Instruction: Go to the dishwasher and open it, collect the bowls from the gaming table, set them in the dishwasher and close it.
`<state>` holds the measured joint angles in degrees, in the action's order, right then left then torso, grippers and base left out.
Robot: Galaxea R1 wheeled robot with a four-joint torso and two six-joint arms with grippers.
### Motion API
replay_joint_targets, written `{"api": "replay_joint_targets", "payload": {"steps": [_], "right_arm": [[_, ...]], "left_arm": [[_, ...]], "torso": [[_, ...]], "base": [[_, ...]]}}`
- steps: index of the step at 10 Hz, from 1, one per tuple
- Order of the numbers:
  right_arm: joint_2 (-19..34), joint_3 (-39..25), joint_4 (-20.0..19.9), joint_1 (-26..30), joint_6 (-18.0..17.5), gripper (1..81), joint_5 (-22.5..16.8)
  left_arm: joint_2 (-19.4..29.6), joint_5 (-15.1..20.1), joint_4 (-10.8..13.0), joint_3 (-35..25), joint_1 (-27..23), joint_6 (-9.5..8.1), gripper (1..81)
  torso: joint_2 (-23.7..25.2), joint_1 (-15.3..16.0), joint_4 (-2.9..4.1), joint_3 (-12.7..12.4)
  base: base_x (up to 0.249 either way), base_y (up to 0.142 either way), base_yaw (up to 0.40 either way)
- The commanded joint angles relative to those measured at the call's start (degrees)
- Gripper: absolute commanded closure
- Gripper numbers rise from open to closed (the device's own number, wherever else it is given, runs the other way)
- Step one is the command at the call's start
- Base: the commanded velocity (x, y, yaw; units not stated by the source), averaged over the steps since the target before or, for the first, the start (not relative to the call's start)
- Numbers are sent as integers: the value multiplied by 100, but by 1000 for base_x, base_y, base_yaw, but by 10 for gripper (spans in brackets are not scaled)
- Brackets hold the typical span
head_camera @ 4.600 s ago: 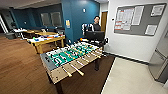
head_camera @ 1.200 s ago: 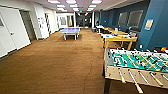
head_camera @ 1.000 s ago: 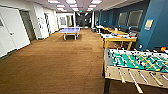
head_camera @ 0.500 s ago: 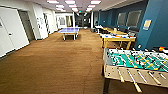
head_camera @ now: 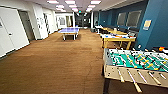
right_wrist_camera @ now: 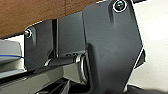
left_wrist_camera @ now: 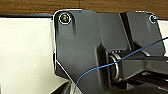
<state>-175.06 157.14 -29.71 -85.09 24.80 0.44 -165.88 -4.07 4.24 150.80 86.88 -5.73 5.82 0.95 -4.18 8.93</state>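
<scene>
Brown carpet [head_camera: 55,65] runs down a long games room with white walls on the left and blue ones on the right. From the head camera I see the foosball table [head_camera: 136,65] near right, green field and rods toward me. Beyond it, a little to the left, stands the gaming table [head_camera: 117,39] with yellow sides and a pale top carrying small things I can't make out, so I can't pick out the bowls. A blue ping-pong table [head_camera: 69,31] sits far down the middle.

On the left wrist camera I get the dark arm plate over a pale surface, with a thin blue cable [left_wrist_camera: 105,66] crossing it. On the right wrist camera, the same plate against wood-brown and white. I can't tell how either claw stands, nor how far the gaming table lies from them.
</scene>
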Motion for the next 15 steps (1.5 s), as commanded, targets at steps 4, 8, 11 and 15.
{"api": "replay_joint_targets", "payload": {"steps": [4,8,11,15], "right_arm": [[-172,-26,26,119,17,10,-352],[-172,-18,70,101,51,10,-360],[-138,0,175,75,60,10,-360],[-137,-26,273,66,60,10,-360]], "left_arm": [[63,302,-46,11,-211,28,10],[10,301,-186,11,-211,28,10],[-42,302,-292,11,-211,28,10],[-78,258,-336,11,-211,28,10]], "torso": [[0,0,0,0],[-2,0,0,2],[2,-6,0,0],[2,-6,0,0]], "base": [[0,0,0],[17,0,0],[80,0,0],[98,0,0]]}}
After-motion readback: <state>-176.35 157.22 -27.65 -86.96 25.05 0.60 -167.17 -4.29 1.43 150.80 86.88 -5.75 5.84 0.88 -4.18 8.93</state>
